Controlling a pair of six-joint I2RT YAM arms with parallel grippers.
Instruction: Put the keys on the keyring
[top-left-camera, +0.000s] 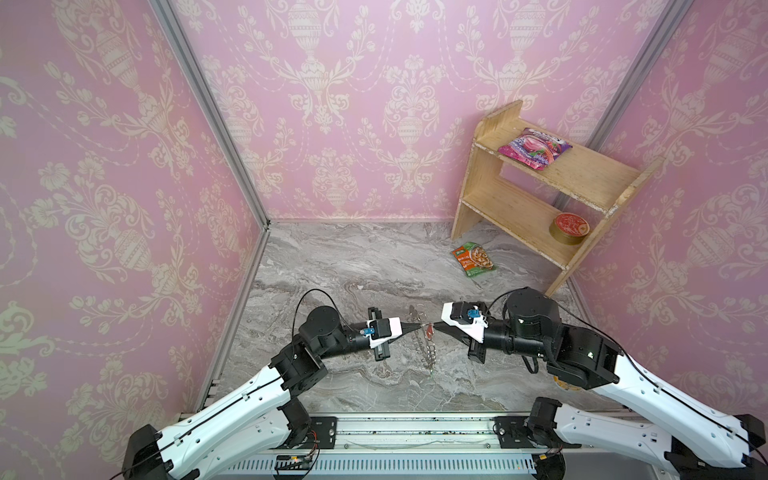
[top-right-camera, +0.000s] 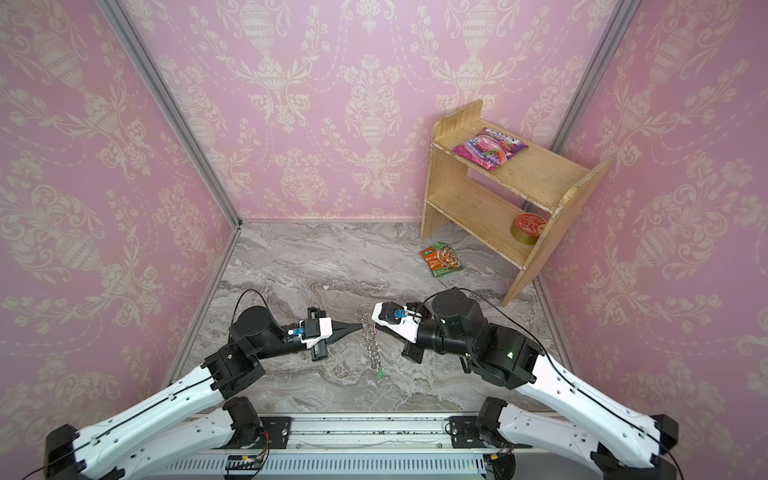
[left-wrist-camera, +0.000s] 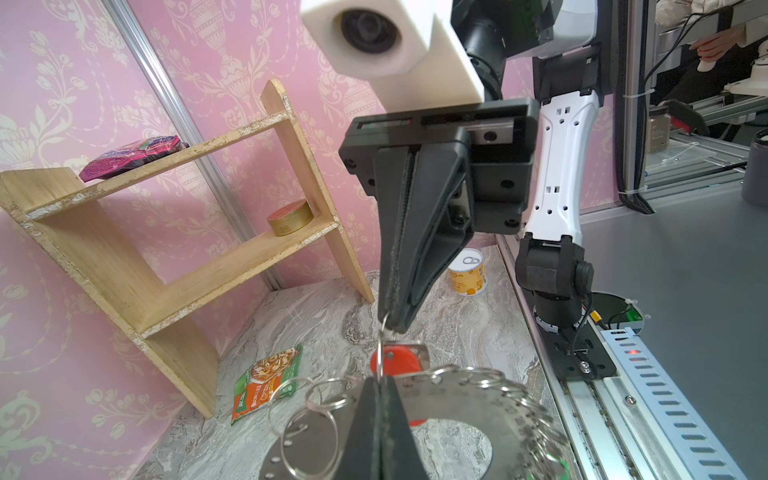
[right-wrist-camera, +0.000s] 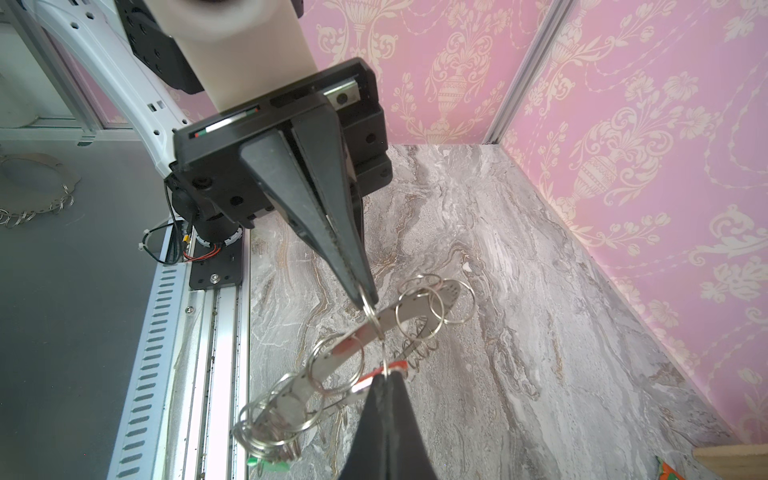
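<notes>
Threading appears to be under way above the surface (top-left-camera: 353, 257). The keyring (left-wrist-camera: 457, 399) is being held up, tilted, by the left end effector (left-wrist-camera: 380, 386), its jaws being pressed fully together on a small wire loop at the ring's rim. The right end effector (left-wrist-camera: 390, 322) is likewise being clamped tight, on the small wire loop of the red-tagged key (left-wrist-camera: 397, 361), just beside that rim. Whether that loop is passing through a rim hole cannot be told. The green-tagged key (top-right-camera: 379, 373) is hanging from the keyring's low end (so one key is probably done).

For the step to go well, the keyring is best being braced steadily while the loop's split is being eased onto the rim with small twists. A hard pull is likely being paid for with the thin wire slipping out.

On the shelf (top-left-camera: 507, 208), a purple packet (top-left-camera: 534, 147) is lying on the upper board and a round tin (top-left-camera: 569, 228) on the lower, lidded, its contents hidden. A can (left-wrist-camera: 467, 270) is standing sealed near the right arm's base.
</notes>
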